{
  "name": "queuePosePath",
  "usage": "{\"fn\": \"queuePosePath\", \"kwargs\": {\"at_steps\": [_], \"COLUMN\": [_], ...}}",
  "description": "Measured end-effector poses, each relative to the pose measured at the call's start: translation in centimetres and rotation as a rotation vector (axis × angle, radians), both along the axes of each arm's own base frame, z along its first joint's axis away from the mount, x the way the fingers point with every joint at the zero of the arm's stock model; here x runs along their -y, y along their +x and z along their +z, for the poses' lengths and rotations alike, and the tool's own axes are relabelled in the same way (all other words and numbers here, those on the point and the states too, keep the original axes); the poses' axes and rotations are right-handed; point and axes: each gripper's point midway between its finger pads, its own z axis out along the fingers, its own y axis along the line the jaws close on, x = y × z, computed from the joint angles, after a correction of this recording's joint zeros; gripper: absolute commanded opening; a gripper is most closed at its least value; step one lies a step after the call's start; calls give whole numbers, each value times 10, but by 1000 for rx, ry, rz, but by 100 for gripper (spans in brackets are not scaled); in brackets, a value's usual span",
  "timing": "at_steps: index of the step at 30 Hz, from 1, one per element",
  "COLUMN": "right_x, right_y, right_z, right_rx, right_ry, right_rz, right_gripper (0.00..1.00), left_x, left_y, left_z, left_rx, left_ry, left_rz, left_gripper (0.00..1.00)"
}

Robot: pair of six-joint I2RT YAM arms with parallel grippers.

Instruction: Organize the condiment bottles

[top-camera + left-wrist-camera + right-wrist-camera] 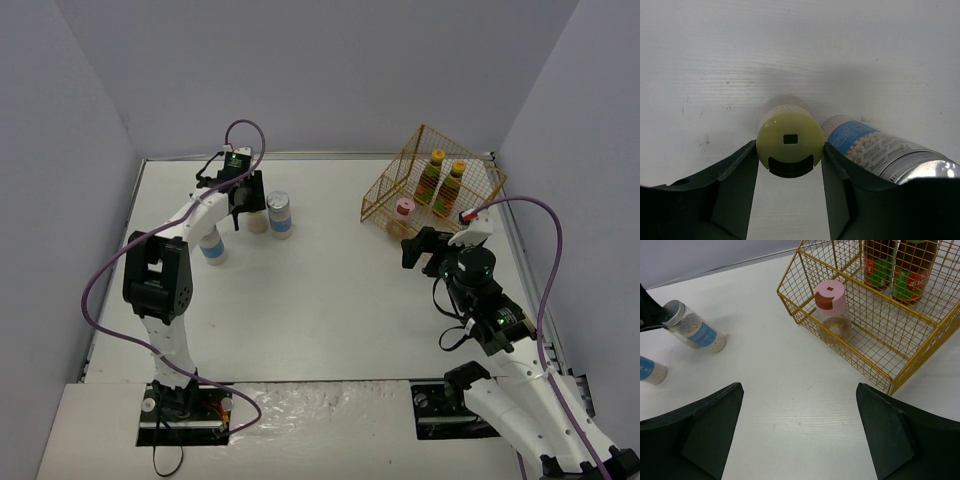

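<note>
Nearest, the left gripper (790, 162) pinched the green-lidded shaker (790, 131), well apart from the yellow wire basket (383, 196) — the pick-up step, I judged; next it needed a straight lift and carrying there. Near the basket, the right gripper (799, 390) gaped wide, empty.

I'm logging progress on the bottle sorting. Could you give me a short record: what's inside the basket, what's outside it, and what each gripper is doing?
in yellow wire basket: two sauce bottles, pink-lidded shaker
outside basket: green-lidded shaker, silver-lidded jar right beside it, second silver-lidded jar near the left arm
left gripper: shut on green-lidded shaker, fingers either side of its lid
right gripper: open, empty, facing the basket
</note>
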Motion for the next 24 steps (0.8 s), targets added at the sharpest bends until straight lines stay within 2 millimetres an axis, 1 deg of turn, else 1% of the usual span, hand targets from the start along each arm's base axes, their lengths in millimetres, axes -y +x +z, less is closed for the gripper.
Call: {"fn": "queuePosePath", "kwargs": {"at_steps": [2, 5, 6, 8, 9, 13, 16, 17, 19, 20, 21, 24], "right_x": [0, 0, 0, 1, 1, 2, 2, 3, 3, 3, 3, 3], "right_y": [0, -1, -1, -1, -2, -4, -6, -6, -7, -7, -7, -7], "right_z": [0, 0, 0, 0, 1, -1, -3, -4, -6, -6, -7, -8], "right_rx": [0, 1, 1, 3, 4, -3, -11, -15, -21, -24, -25, -29], "right_ry": [0, 1, 1, 1, 2, -2, -9, -11, -15, -16, -18, -19], "right_rz": [0, 0, 0, 0, 0, 0, 1, 1, 2, 2, 2, 4], "right_gripper": [93, 93, 93, 93, 93, 94, 94, 95, 95, 96, 96, 97], "left_x": [-1, -4, -6, -9, -10, -9, 2, 9, 25, 37, 50, 87], "left_y": [-2, -9, -14, -25, -30, -58, -86, -97, -123, -135, -148, -183], "left_z": [1, 5, 8, 22, 30, 83, 118, 126, 129, 128, 124, 96], "left_rx": [-1, -4, -8, -1, 4, 77, 143, 160, 162, 160, 154, 89], "left_ry": [5, 17, 21, 21, 20, -7, -30, -35, -43, -47, -46, -34], "left_rz": [-5, -8, -8, -9, -11, -34, -79, -103, -164, -204, -247, -379], "left_gripper": [3, 2, 2, 2, 2, 2, 3, 3, 3, 4, 4, 7]}}
